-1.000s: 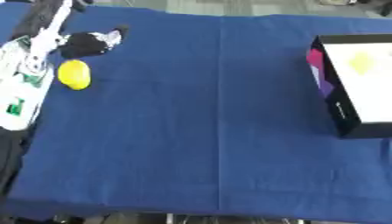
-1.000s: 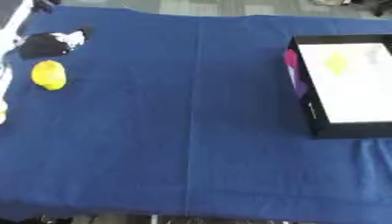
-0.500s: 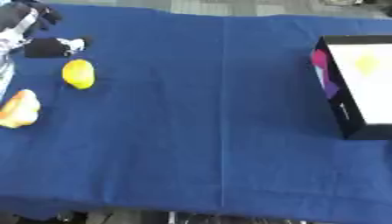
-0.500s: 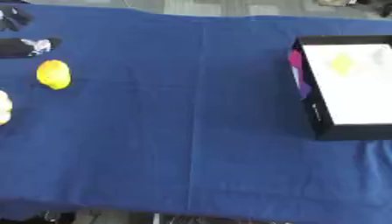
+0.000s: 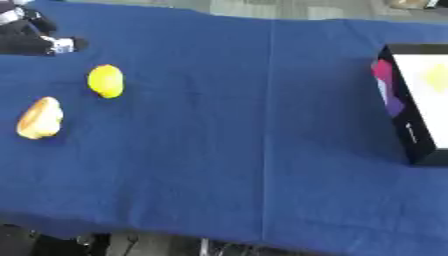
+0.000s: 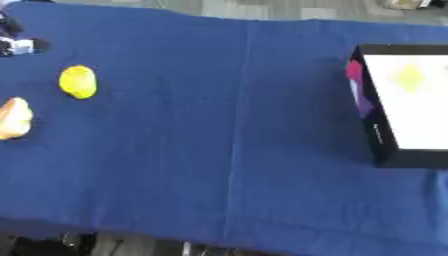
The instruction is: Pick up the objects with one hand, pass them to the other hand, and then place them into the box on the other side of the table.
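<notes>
A yellow lemon (image 5: 106, 80) lies on the blue cloth at the left. Just below and left of it sits a tan, bread-like lump (image 5: 40, 118). My left hand (image 5: 33, 43), black with a pale tip, shows at the upper left corner, above and left of the lemon and apart from it, with nothing seen in it. The black box (image 5: 406, 126) stands at the right edge; its white inside holds a yellow thing (image 6: 409, 78), and a pink and purple patch shows on its left outer wall. My right hand shows in no view.
The blue cloth (image 5: 245, 150) covers the whole table between the two objects and the box. The table's front edge runs along the bottom, with floor and dark frame parts below it.
My left hand and arm have drawn back up and to the left, away from the lemon, uncovering the tan lump. The whole picture has also shifted a little.
</notes>
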Robot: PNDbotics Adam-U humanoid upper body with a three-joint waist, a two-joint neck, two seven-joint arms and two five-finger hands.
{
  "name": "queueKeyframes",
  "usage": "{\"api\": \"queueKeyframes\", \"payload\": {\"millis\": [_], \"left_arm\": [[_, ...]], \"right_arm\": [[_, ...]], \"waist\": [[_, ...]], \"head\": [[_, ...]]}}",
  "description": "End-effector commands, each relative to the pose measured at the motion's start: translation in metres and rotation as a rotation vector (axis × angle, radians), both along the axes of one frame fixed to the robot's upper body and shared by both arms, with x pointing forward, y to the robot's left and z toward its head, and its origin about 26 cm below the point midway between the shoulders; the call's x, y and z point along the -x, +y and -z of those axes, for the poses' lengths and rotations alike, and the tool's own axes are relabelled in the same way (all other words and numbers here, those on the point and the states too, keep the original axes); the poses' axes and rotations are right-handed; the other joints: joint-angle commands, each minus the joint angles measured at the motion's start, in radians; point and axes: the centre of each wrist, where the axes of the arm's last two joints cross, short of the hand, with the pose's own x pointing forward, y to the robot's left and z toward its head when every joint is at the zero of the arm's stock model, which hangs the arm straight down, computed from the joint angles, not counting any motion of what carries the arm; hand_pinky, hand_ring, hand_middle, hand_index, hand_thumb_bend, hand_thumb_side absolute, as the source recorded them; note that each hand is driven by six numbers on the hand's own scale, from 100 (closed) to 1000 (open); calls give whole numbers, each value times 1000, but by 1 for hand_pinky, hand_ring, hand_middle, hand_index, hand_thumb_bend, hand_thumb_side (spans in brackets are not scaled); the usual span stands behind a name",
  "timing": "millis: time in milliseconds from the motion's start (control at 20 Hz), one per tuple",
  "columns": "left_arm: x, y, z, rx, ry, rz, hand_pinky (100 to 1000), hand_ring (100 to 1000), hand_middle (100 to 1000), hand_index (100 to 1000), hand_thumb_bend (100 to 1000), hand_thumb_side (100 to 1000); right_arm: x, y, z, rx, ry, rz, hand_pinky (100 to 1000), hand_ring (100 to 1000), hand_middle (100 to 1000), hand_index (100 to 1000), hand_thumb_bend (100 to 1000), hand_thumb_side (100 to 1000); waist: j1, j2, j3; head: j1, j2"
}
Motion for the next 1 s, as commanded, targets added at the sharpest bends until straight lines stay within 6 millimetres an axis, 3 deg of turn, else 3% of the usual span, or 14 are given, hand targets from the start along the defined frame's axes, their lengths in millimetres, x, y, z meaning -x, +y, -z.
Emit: {"api": "queueKeyframes", "payload": {"millis": [50,400,1000], "left_arm": [[12,19,-22,-32,0,-18,870,800,761,840,623,747],[30,32,-21,-69,86,-12,868,809,763,829,704,698],[63,27,6,-168,157,-60,850,822,761,829,812,667]], "right_arm": [[0,-3,-11,39,-12,13,957,1000,1000,1000,100,470],[0,-3,-10,34,-15,11,959,1000,1000,1000,100,470],[1,3,-5,41,-15,29,956,1000,1000,1000,100,470]], "waist": [[15,-26,0],[15,-20,-2],[4,6,-17]], "head": [[21,-1],[36,-1],[-11,-1]]}}
